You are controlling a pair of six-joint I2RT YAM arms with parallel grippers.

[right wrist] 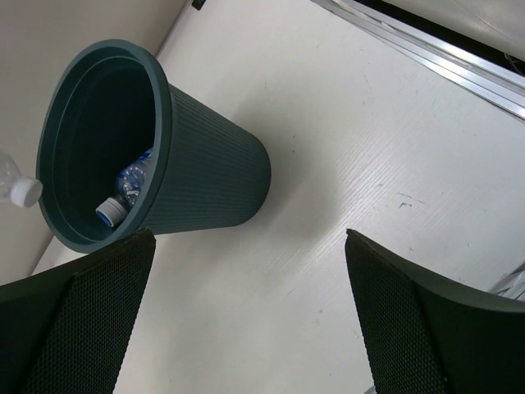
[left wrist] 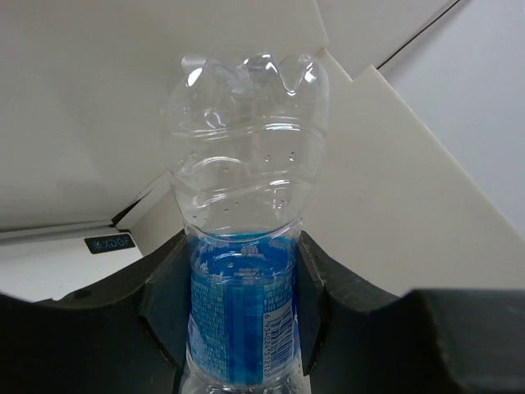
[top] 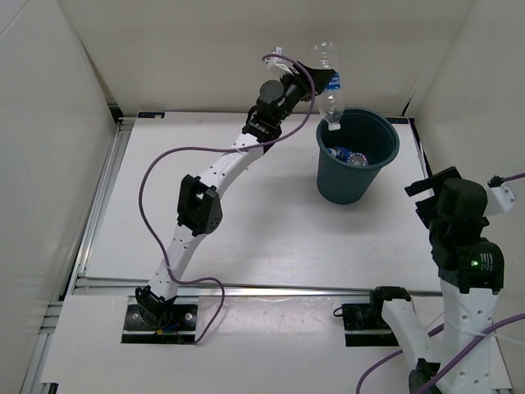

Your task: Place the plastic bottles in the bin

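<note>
the left gripper (top: 322, 82) is pinching a clear bottle (top: 330, 107) around its blue label, its dark fingers (left wrist: 168, 304) pressed against both sides of the label in the left wrist view. the bottle (left wrist: 246, 164) hangs upside down, its crumpled base uppermost and its white cap (top: 334, 125) pointing down, just above the far left part of the rim of the bin (top: 387, 135). the dark teal bin (right wrist: 213, 172) stands upright on the white table (top: 271, 238), on the far right side. at its bottom lies a blue-labelled bottle (right wrist: 123, 193) with a white cap; how many bottles are in there cannot be told. the right gripper (top: 435, 190) is raised near the right edge of the table, apart from the bin, with its jaws spread wide and nothing between them; the right wrist view looks between its mesh-faced fingers (right wrist: 90, 312) towards the bin.
</note>
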